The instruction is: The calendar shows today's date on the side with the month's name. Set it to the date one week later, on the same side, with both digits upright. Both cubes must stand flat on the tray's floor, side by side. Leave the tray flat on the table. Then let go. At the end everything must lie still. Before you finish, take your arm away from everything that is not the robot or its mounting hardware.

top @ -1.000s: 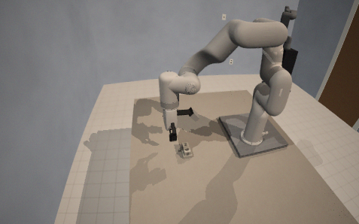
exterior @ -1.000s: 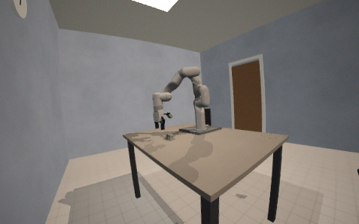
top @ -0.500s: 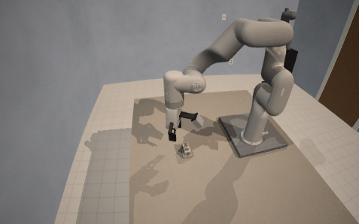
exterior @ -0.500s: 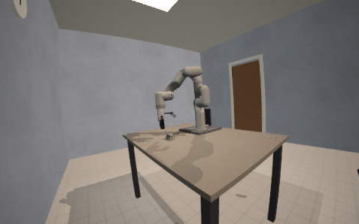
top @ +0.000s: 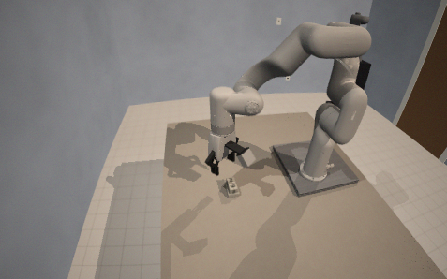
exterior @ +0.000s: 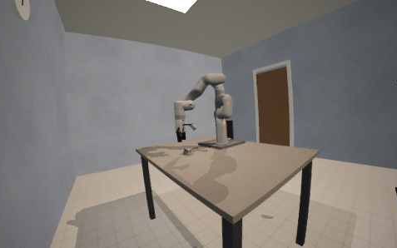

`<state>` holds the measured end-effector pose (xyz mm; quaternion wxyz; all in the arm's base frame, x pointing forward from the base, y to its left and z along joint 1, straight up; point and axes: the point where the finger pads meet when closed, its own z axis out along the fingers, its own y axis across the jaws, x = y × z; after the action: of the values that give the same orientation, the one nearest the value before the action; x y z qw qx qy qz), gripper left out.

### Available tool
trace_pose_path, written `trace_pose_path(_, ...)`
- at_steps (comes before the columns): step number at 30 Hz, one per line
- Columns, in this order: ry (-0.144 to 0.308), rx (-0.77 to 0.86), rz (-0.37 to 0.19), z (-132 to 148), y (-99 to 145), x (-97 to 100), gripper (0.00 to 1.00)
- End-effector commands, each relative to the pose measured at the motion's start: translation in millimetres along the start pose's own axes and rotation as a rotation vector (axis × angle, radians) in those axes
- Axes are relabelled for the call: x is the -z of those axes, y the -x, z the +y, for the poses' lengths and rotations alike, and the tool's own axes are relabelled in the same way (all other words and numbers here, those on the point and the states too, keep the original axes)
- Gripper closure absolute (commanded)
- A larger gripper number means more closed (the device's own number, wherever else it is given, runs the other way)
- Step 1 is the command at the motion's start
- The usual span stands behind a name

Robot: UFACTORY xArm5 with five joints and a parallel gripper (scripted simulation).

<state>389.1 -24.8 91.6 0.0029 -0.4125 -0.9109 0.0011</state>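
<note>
The small calendar (top: 231, 186), a tray with two pale cubes in it, stands on the tan table top in front of the arm's base. It is too small to read the digits or the month's name. It also shows in the exterior view (exterior: 187, 152) as a small pale block on the table. My gripper (top: 226, 158) hangs above and a little behind the calendar, well clear of it, with fingers wide open and nothing between them. In the exterior view the gripper (exterior: 183, 133) hovers above the table's far left part.
The arm's base plate (top: 314, 168) lies on the table to the right of the calendar. The table's left edge runs close to the calendar's left in the top view. A brown door (exterior: 273, 108) is in the far wall.
</note>
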Motion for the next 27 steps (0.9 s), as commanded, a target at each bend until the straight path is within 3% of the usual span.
trace_pose_path(1,0.004,-0.173,-0.004,-2,-6,3.0,0.0)
trace_pose_path(18,0.005,-0.649,-0.003,-10,-25,6.7,0.0)
trace_pose_path(27,0.005,-0.699,-0.002,-11,-27,7.0,0.0)
